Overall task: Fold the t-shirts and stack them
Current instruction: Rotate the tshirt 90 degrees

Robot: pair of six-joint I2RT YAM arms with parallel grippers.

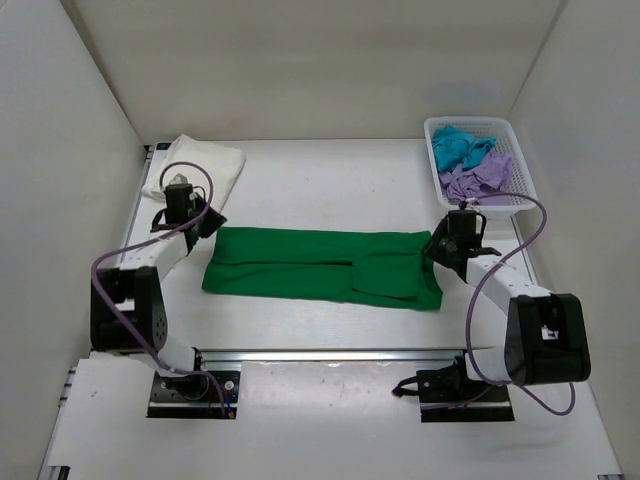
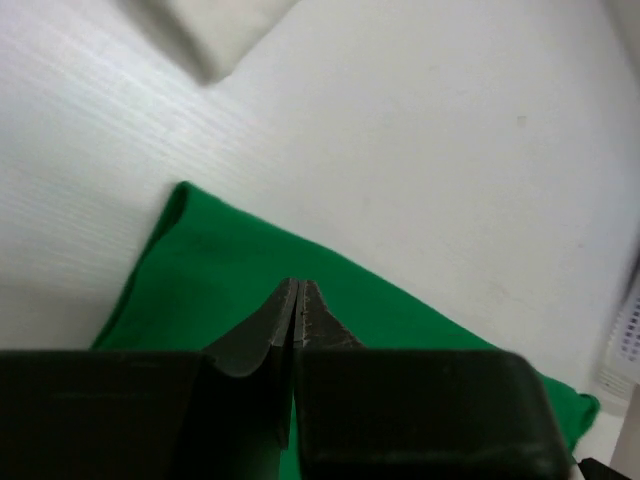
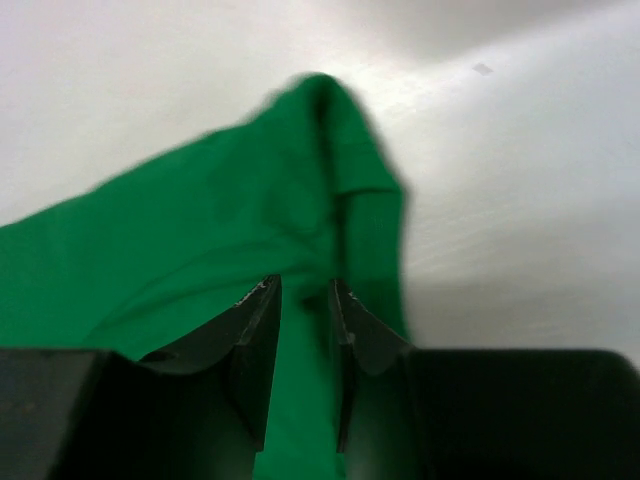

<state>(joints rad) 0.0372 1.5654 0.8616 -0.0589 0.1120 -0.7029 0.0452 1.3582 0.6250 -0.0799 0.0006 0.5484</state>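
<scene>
A: Where did we have the green shirt [image 1: 320, 265]?
B: It lay flat mid-surface [image 1: 330, 180], folded into a long strip, between the two arms.
A: Fingers?
B: We saw the left fingers [image 2: 300, 300] pressed together over its left end. They weren't touching the cloth. The right fingers [image 3: 265, 310] were spread at the right end, with green just past the tips.
A: The others?
B: The cream shirt [image 1: 200, 165] was folded in the far-left corner. The teal shirt [image 1: 458, 145] and lilac shirt [image 1: 478, 178] were bunched in the basket [image 1: 520, 190], far right.
</scene>
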